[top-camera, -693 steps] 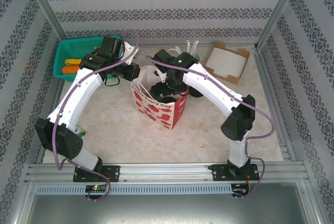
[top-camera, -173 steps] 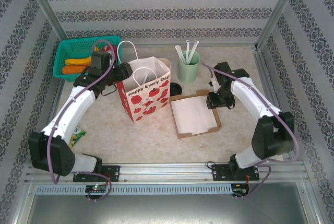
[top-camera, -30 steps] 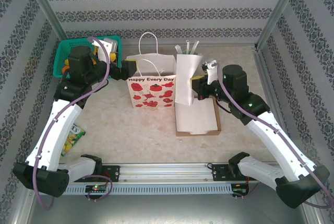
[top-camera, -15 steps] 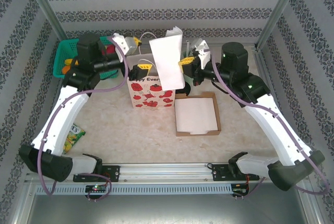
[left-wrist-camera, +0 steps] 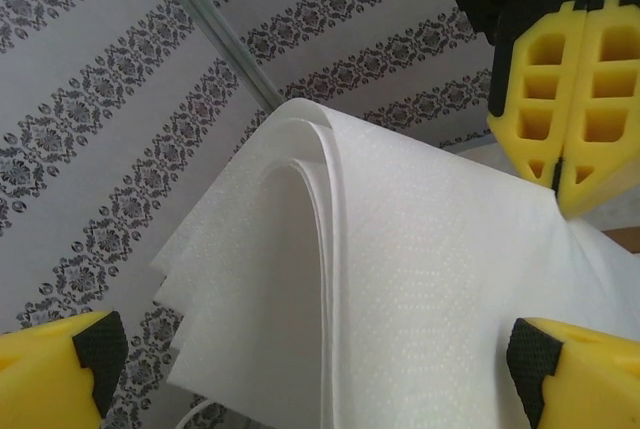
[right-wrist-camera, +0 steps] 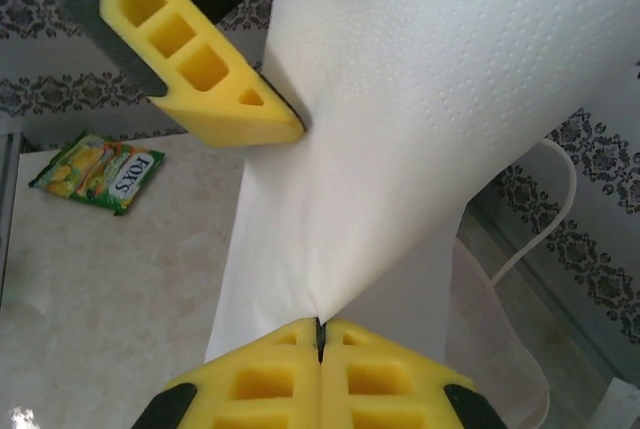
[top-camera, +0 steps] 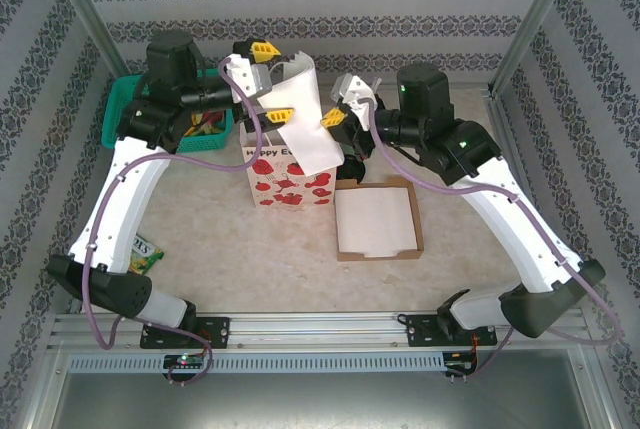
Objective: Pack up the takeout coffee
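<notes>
The last few seconds carried your right gripper (top-camera: pixel 333 121), pinched shut on the napkins (top-camera: pixel 305 114), over the paper bag (top-camera: pixel 290 177). Your left gripper (top-camera: pixel 269 83) stood wide open around them, so napkins probably went in next.

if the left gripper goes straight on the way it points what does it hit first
The white napkin, hanging between the left gripper's open fingers; beyond it, likely the right gripper pinching that sheet.

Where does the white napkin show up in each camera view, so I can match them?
Top external: napkin held above the paper bag, upper centre.
Left wrist: napkin spreads across the middle and lower right.
Right wrist: napkin runs from top right down to bottom centre.
Shared landmark: the right gripper, jaws shut on the napkin's edge.
</notes>
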